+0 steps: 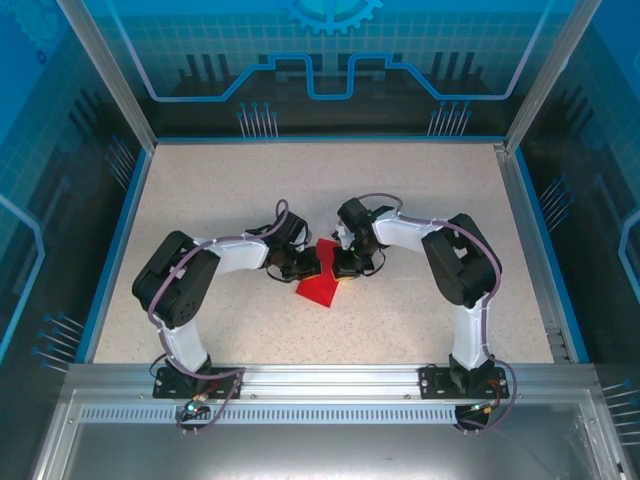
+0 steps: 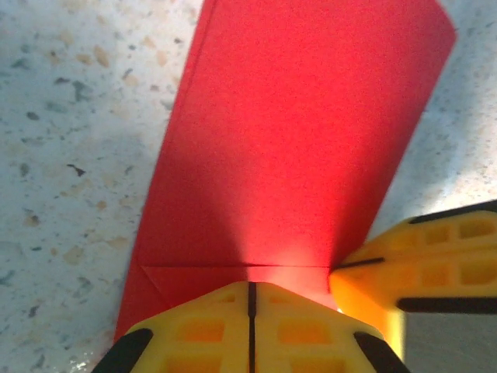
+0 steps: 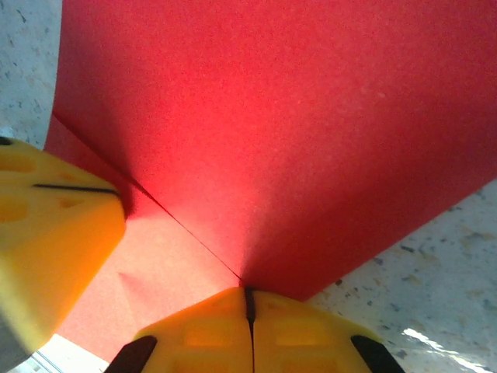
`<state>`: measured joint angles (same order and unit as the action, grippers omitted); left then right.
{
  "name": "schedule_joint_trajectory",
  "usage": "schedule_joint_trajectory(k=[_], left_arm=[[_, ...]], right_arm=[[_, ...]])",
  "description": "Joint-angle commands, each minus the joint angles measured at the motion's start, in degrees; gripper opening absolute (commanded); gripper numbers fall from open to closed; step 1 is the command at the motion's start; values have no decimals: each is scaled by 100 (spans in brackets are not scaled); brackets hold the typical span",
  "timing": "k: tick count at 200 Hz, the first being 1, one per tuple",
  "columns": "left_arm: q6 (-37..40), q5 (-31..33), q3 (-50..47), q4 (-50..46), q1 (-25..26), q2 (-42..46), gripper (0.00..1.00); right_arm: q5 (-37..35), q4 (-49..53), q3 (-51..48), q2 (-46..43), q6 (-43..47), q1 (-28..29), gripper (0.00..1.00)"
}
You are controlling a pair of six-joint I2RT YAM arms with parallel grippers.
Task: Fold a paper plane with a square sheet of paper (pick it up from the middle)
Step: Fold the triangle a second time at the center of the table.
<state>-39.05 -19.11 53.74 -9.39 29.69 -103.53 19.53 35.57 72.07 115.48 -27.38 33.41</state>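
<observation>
The square sheet of paper (image 1: 318, 290), bright red, lies folded on the speckled table between both arms. In the left wrist view the paper (image 2: 295, 140) runs away as a long doubled strip with a crease across it near my fingertips. My left gripper (image 2: 250, 286) (image 1: 312, 265) is nearly shut, its tips resting on the flap just behind that crease. My right gripper (image 3: 248, 291) (image 1: 343, 268) is shut, tips on the paper (image 3: 311, 132) at the crease's end. Each wrist view shows the other gripper's yellow fingers (image 2: 419, 256) (image 3: 46, 233) touching the crease. The paper plane is not yet finished.
The speckled table (image 1: 430, 200) is ringed by a blue rim and dark, blue-patterned enclosure walls (image 1: 120, 110). Both arms bend inward from their bases on the metal rail (image 1: 320, 380), with their elbows out to the sides.
</observation>
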Motion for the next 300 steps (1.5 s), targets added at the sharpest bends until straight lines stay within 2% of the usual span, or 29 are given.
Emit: schedule_joint_trajectory(k=[1, 38, 75, 109, 129, 176, 300], left_arm=[[-37, 6, 76, -158, -10, -136, 7], [-42, 183, -199, -286, -8, -304, 7], [-103, 219, -528, -162, -8, -326, 6], [-139, 179, -627, 0, -12, -370, 6], [-133, 163, -621, 39, -7, -409, 6], [-172, 178, -593, -18, -14, -454, 6], [-244, 152, -575, -11, -13, -453, 6]], right_arm=[[-1653, 297, -454, 943, 7, 25, 5], [-1067, 149, -211, 513, 91, -2, 5], [-424, -108, 59, -462, 19, -1, 9], [-138, -709, -411, -1349, -341, 66, 9], [-65, -931, -706, -1574, -524, 219, 9], [-113, -1139, -826, -1286, -856, 786, 7], [-72, -1114, -994, -773, -695, 876, 7]])
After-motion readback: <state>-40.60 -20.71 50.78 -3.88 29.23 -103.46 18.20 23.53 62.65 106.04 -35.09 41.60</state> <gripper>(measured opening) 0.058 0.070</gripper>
